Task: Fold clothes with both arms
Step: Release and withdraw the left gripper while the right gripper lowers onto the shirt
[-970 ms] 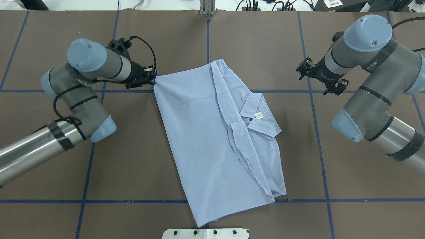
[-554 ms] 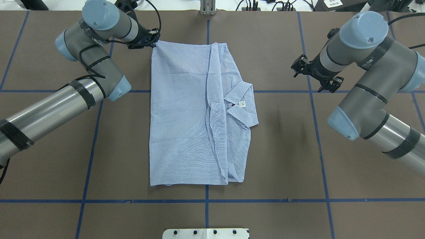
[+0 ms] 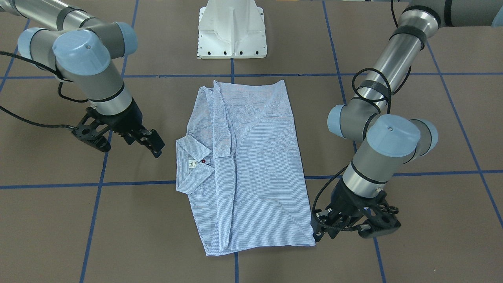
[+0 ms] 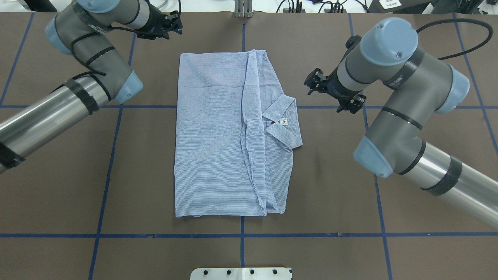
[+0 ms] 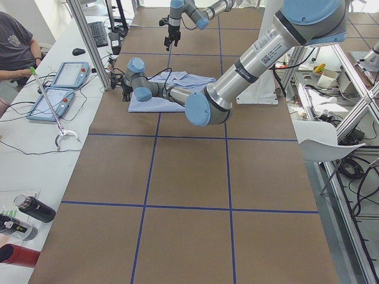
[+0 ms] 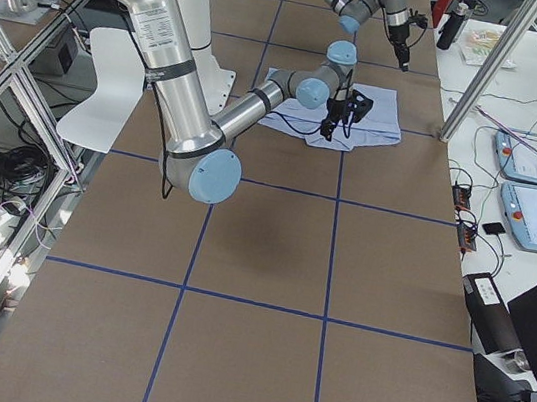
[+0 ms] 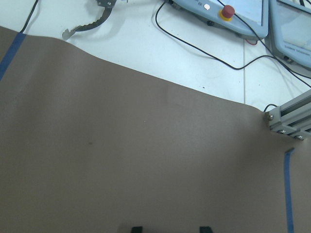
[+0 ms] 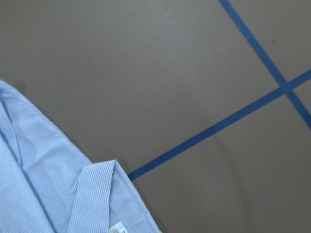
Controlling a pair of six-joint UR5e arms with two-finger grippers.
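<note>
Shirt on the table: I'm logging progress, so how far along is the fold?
Done: the shirt lies flat as a long rectangle, folded lengthwise, with its collar poking out on one side. In hand: nothing; the left gripper and right gripper are both open, off the cloth. Left: probably folding it across its length.
</note>
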